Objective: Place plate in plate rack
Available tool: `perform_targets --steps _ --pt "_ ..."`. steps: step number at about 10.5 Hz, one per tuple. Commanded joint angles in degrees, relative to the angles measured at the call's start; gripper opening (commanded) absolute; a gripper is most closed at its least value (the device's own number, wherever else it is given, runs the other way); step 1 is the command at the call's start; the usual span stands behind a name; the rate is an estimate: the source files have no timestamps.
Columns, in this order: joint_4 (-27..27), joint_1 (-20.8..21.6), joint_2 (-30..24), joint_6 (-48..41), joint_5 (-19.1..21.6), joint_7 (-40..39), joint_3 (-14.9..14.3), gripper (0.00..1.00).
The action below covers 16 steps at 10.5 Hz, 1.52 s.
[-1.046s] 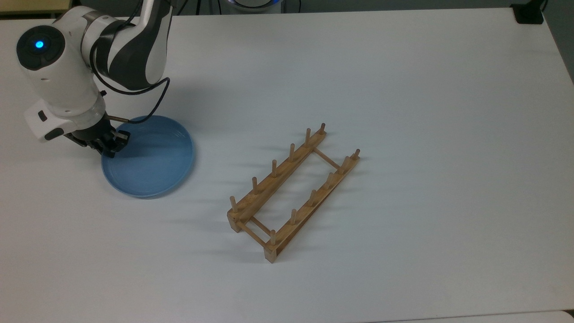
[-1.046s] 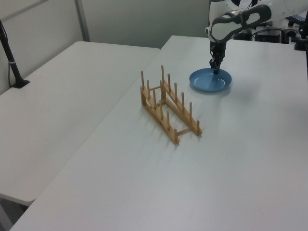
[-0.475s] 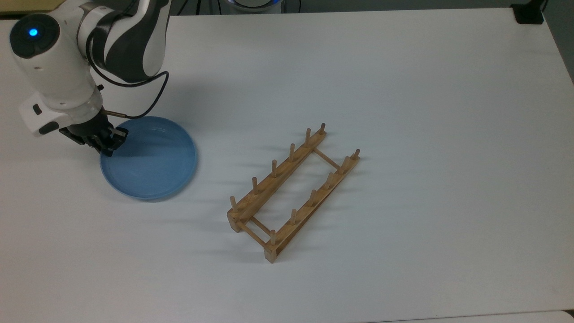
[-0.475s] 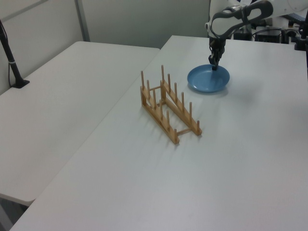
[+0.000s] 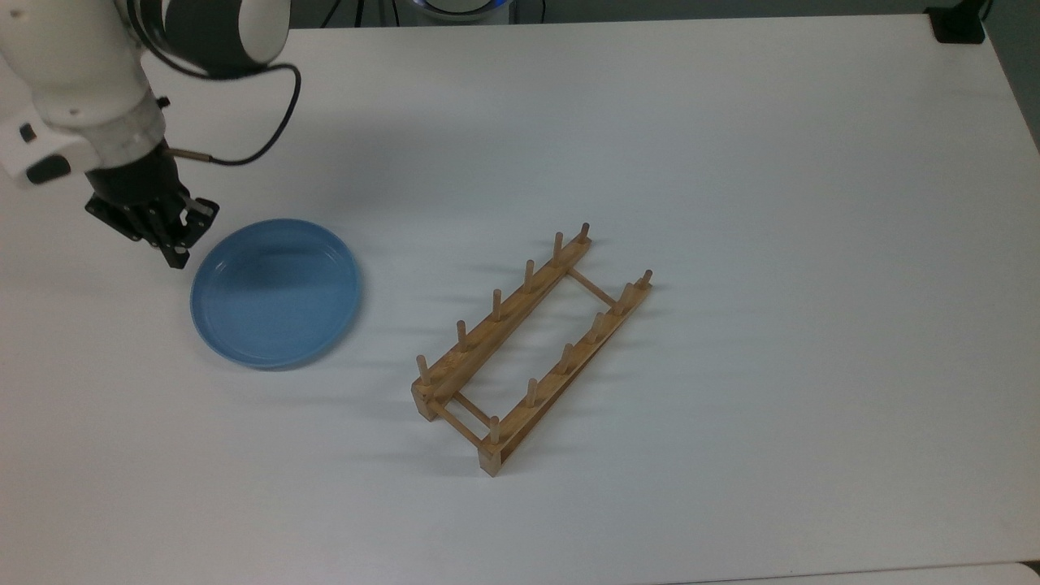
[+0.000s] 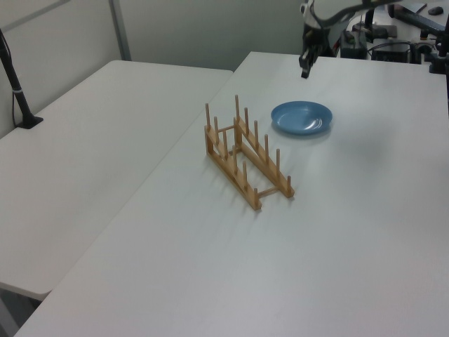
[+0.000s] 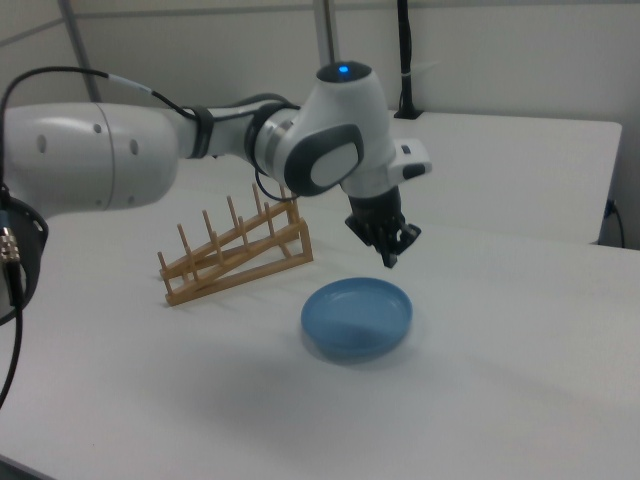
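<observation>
0 steps complete: plate (image 5: pixel 276 292) lies flat on table (image 5: pixel 731 162), apart from rack (image 5: pixel 532 345); gripper (image 5: pixel 175 244) raised, empty, finger opening indiscernible.

Blue plate (image 5: pixel 276 292) flat on table, apart from wooden plate rack (image 5: pixel 532 345).

plate (image 5: pixel 276 294): plain light blue, without pattern
plate rack (image 5: pixel 530 347): light wood tone on rails, crossbars and pegs, unpainted
gripper (image 5: pixel 175 236): black fingers and body
arm (image 7: pixel 200 150): white shells with dark grey-black joint sections; a blue light is seen on top in the right view
cable (image 5: pixel 253 142): black
table (image 5: pixel 731 203): plain white, unpatterned
</observation>
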Motion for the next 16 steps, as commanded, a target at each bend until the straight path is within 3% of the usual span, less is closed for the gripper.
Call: perform_targets --steps 1,4,5,6,7,8,9,13,16 --pt "-1.1 3.8 -3.9 -1.0 2.4 -1.8 -3.9 0.00" --pt "-2.4 2.7 -2.5 -1.1 2.6 -3.8 -3.9 0.00" --pt "-2.6 1.8 -2.4 -1.3 2.6 -3.9 -3.9 0.05" --pt "-2.6 1.2 -1.4 -1.3 2.6 -3.9 -3.9 0.40" --pt "-2.6 0.7 -0.6 -1.2 2.6 -4.0 -3.9 0.55" --pt "-2.5 0.2 0.6 -1.2 2.5 -4.0 -3.9 0.79" --pt "-2.6 0.1 1.6 -1.1 2.5 -4.3 -3.9 0.85" --pt "-2.4 0.1 4.0 -1.0 2.2 -5.0 -3.9 0.83" --pt "-2.5 0.1 6.3 -0.9 2.1 -5.2 -3.9 0.73"
